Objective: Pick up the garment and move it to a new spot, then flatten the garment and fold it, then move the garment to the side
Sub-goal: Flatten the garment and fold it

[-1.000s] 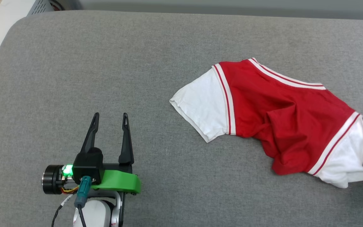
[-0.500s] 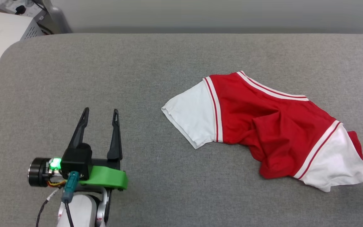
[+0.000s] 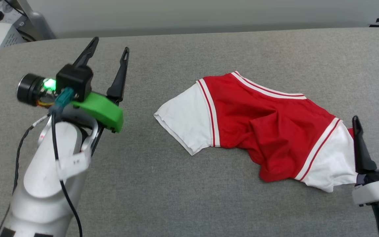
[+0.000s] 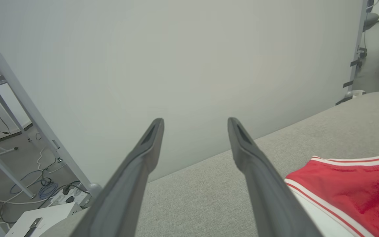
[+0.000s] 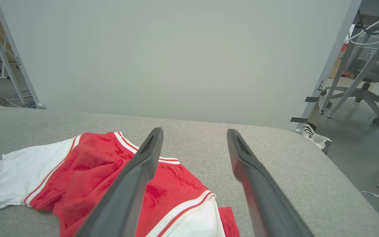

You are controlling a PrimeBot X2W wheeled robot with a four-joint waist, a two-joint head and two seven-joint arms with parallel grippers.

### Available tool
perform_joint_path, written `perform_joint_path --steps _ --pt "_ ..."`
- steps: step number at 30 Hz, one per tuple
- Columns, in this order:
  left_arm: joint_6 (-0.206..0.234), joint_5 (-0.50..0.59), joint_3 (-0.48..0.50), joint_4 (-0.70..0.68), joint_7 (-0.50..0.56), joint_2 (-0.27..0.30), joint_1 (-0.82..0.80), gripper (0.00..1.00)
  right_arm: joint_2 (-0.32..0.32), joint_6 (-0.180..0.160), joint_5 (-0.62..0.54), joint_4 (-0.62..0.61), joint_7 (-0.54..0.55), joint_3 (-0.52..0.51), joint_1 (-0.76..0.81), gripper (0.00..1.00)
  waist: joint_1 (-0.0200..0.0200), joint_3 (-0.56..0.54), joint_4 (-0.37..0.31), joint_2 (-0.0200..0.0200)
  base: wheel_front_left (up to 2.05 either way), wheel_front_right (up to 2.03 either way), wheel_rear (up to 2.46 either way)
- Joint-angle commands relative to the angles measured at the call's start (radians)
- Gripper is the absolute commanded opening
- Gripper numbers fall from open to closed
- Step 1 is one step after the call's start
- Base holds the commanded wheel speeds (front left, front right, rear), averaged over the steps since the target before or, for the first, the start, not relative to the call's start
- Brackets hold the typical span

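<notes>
The garment [image 3: 258, 121], a red T-shirt with white striped sleeves, lies crumpled on the grey padded table [image 3: 176, 191], right of centre. My right gripper [image 3: 372, 120] stands open just off the garment's right sleeve, nothing between its fingers. In the right wrist view the garment [image 5: 87, 171] lies below and left of the open fingers [image 5: 137, 177]. My left gripper [image 3: 110, 44] is open and raised at the upper left, well apart from the garment's left sleeve. In the left wrist view the garment [image 4: 354, 187] shows at the lower right, past the open fingers [image 4: 252, 164].
A pale wall panel [image 5: 176, 56] stands behind the table's far edge. Off the table's right side are an office chair [image 5: 370, 85] and a person's shoe [image 5: 316, 138] on the floor. Cables and a metal frame [image 4: 18, 108] lie off the left side.
My right gripper has let go of the garment's right sleeve and opened, then lifted clear. My left arm has risen toward the far edge. The camera has shifted.
</notes>
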Motion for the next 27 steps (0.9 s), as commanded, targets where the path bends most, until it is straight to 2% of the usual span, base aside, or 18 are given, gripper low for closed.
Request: perform_joint_path --steps 1,6,10,11,12,17,23,27 --pt "-0.002 -0.062 -0.06 0.026 0.068 0.028 -0.056 1.0 0.012 -0.001 -0.016 -0.008 -0.011 0.01 0.007 1.0 0.0 0.024 -0.019 0.0 0.0 0.0 0.0" --pt "-0.003 -0.362 -0.292 0.082 0.43 0.135 -0.233 1.0 0.042 -0.001 -0.039 -0.005 -0.025 0.056 -0.005 1.0 0.0 0.073 -0.045 0.0 0.0 0.0 0.0" --pt "-0.003 -0.551 -0.422 0.089 0.658 0.187 -0.343 1.0 0.052 -0.001 -0.048 0.009 -0.04 0.078 -0.031 1.0 0.0 0.118 -0.066 0.0 0.0 0.0 0.0" --pt "-0.003 -0.62 -0.522 0.102 0.775 0.216 -0.401 1.0 0.055 -0.001 -0.056 0.022 -0.05 0.092 -0.055 1.0 0.0 0.15 -0.083 0.0 0.0 0.0 0.0" --pt "-0.003 -0.641 -0.555 0.111 0.807 0.223 -0.419 1.0 0.055 -0.001 -0.057 0.027 -0.054 0.098 -0.066 1.0 0.0 0.163 -0.09 0.0 0.0 0.0 0.0" --pt "-0.003 -0.684 -0.699 0.167 0.882 0.242 -0.471 1.0 0.06 -0.001 -0.065 0.049 -0.071 0.119 -0.107 1.0 0.0 0.203 -0.118 0.0 0.0 0.0 0.0" --pt "-0.003 -0.728 -0.831 0.248 0.894 0.252 -0.474 1.0 0.067 -0.001 -0.07 0.074 -0.086 0.134 -0.134 1.0 0.0 0.225 -0.136 0.0 0.0 0.0 0.0" --pt "-0.003 -0.752 -0.906 0.276 0.864 0.261 -0.468 1.0 0.07 -0.001 -0.074 0.086 -0.093 0.134 -0.142 1.0 0.0 0.224 -0.133 0.0 0.0 0.0 0.0"
